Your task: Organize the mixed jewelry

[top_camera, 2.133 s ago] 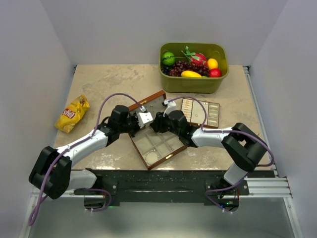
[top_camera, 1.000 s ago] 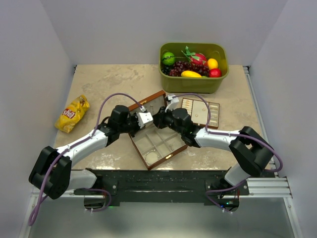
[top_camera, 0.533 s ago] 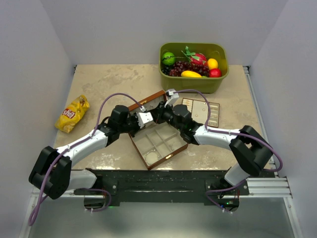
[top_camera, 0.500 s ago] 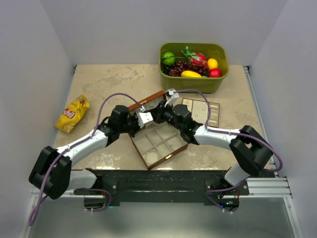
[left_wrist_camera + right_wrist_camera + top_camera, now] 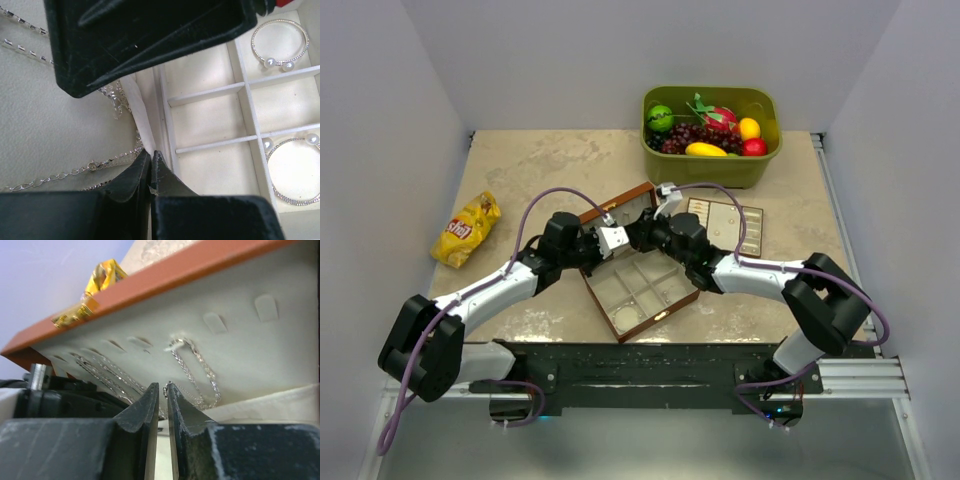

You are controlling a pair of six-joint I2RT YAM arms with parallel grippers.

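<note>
- Two pearl-tipped hoops lie in separated cream compartments of the wooden box (image 5: pixel 665 316): an upper hoop (image 5: pixel 270 62) and a lower hoop (image 5: pixel 313 138) (as the left wrist view frames them).
- We see the left gripper (image 5: pixel 151 155) with fingers pressed together, tips at the cream cloth edge beside the compartments; whether they pinch it we cannot tell.
- A fine chain (image 5: pixel 92 165) lies on the lining of the lid (image 5: pixel 617 201), just beside those tips.
- The right gripper (image 5: pixel 162 386) shows fingers a thin slit apart, a bit of chain (image 5: pixel 167 384) at the tips; gripped or merely touching, we cannot tell.
- A looped chain (image 5: pixel 200 361) hangs from a tab on the raised lining.
- Right of the box sits the flat tray (image 5: pixel 752 229), its contents too small to read.
</note>
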